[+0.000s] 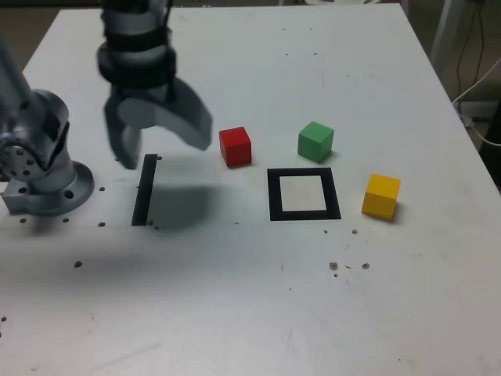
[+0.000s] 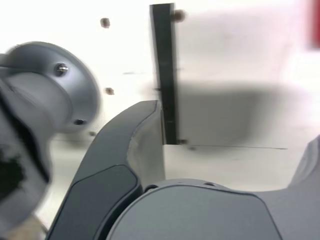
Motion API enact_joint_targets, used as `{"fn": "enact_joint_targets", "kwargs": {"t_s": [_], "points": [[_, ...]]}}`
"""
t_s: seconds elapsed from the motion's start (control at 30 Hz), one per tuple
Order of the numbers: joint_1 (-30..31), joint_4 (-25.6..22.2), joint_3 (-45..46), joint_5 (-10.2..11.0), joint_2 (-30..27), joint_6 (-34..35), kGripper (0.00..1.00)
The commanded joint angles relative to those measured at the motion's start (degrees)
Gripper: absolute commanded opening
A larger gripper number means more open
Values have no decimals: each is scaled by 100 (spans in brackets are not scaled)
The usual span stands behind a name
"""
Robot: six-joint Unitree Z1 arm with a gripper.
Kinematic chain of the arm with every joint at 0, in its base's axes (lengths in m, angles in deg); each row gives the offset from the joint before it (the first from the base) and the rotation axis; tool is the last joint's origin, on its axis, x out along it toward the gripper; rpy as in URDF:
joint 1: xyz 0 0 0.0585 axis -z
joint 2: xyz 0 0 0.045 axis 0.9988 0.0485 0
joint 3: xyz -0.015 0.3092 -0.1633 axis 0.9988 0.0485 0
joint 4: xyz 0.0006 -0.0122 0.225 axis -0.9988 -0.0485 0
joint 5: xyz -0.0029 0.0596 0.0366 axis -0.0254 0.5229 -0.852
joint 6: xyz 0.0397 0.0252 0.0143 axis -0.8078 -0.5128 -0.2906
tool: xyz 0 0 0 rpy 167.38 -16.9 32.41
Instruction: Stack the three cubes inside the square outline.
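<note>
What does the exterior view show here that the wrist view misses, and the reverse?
Only the exterior view shows the green cube, the yellow cube and the square outline, all apart, with the outline empty. Only the wrist view shows the inner face of one finger up close. Both show the open hand, the tape strip, the arm's base, the table and the red cube, a mere sliver at the wrist view's edge.
</note>
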Motion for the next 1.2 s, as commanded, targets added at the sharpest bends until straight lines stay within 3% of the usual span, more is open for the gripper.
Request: {"fn": "enact_joint_targets", "kwargs": {"t_s": [0.0, 0.1, 0.23, 0.47, 0.9, 1.17], "points": [[-107, 8, -94, -9, 95, 10, 98], [-372, 11, -279, 61, 298, 8, 97], [-745, 32, -516, 307, 673, -16, 97], [-983, 126, -915, 626, 1191, -69, 97], [-1227, 220, -1223, 657, 1976, -200, 93], [-1330, 278, -1264, 457, 2275, -374, 81]]}}
